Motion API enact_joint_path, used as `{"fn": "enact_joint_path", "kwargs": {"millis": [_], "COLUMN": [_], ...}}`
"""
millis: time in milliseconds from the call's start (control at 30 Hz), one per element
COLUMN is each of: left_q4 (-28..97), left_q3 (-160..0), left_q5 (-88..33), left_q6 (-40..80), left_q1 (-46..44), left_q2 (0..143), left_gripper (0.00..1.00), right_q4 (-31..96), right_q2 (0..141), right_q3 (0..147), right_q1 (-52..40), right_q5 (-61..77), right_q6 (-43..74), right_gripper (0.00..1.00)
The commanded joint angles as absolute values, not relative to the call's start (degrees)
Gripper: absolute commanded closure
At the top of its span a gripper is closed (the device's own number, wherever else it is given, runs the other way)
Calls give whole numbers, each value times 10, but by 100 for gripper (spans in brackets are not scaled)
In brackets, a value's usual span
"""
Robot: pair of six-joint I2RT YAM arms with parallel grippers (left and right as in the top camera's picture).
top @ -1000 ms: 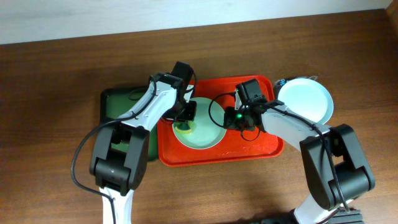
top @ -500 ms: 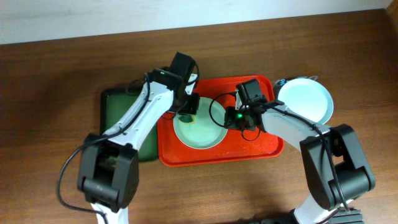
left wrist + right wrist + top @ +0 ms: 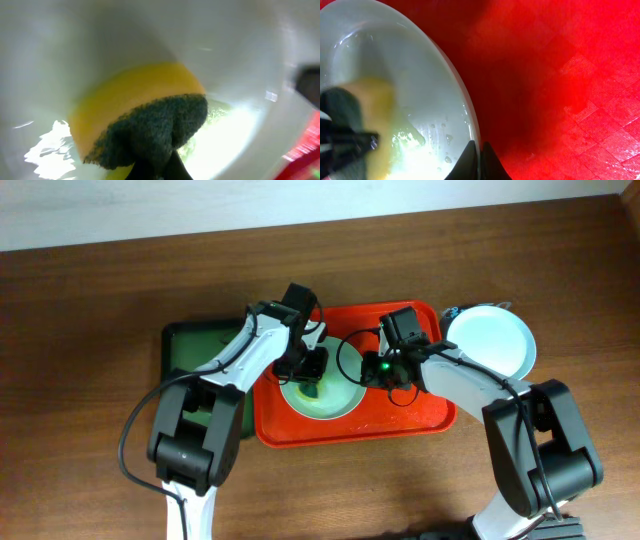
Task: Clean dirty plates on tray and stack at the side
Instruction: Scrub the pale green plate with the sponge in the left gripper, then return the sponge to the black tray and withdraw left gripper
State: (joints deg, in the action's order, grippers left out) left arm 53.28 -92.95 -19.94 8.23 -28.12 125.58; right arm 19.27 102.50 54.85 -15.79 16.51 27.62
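Scrubbing with a yellow foam sponge (image 3: 135,100) faced in dark green scouring pad, clamped firmly in the left gripper (image 3: 308,368) and pressed into the hollow of a round shallow pale mint plate (image 3: 330,398). Lies in the left half of the large red rectangular plastic tray (image 3: 425,418), directly under that gripper, so calls for no reach, only strokes across the wet surface. Shows a glossy film, water beads near the rim and a faint greenish tinge beside the sponge; cannot tell whether any smear is left beneath it. Pinned at its right edge by the right gripper (image 3: 479,157), apparently closed thin on the rim, and so the nearer arm for a lift toward the second round pale plate (image 3: 492,340) on the brown wooden desk (image 3: 100,300) just beside the tray's far right corner. Probably mid-wipe, stacking not yet begun.
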Motion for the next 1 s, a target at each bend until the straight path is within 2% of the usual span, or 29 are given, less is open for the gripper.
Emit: {"fn": "enact_joint_path", "kwargs": {"millis": [0, 167, 300, 500, 667, 733, 867, 967], "left_q4": [561, 644, 638, 510, 482, 488, 536, 601], "left_q3": [-980, -1053, -1019, -900, -900, -921, -965, -966], "left_q5": [-333, -128, -70, -83, -303, -343, -307, -182], "left_q6": [53, 76, 83, 124, 93, 87, 85, 85], "left_q1": [-269, -241, -252, -275, -276, -274, -229, -164], "left_q2": [1274, 1245, 1247, 1248, 1247, 1245, 1187, 1126], "left_gripper": [100, 100, 100, 100, 100, 100, 100, 100], "right_q4": [191, 190, 190, 191, 190, 190, 190, 190], "right_q2": [1027, 1027, 1027, 1027, 1027, 1027, 1027, 1027], "right_q3": [551, 551, 551, 551, 551, 551, 551, 551], "right_q1": [-161, -161, -161, -161, -161, -161, -161, -161], "right_q5": [169, 169, 169, 169, 169, 169, 169, 169], "right_q6": [279, 279, 279, 279, 279, 279, 279, 279], "right_gripper": [96, 96, 96, 96, 96, 96, 96, 96]}}
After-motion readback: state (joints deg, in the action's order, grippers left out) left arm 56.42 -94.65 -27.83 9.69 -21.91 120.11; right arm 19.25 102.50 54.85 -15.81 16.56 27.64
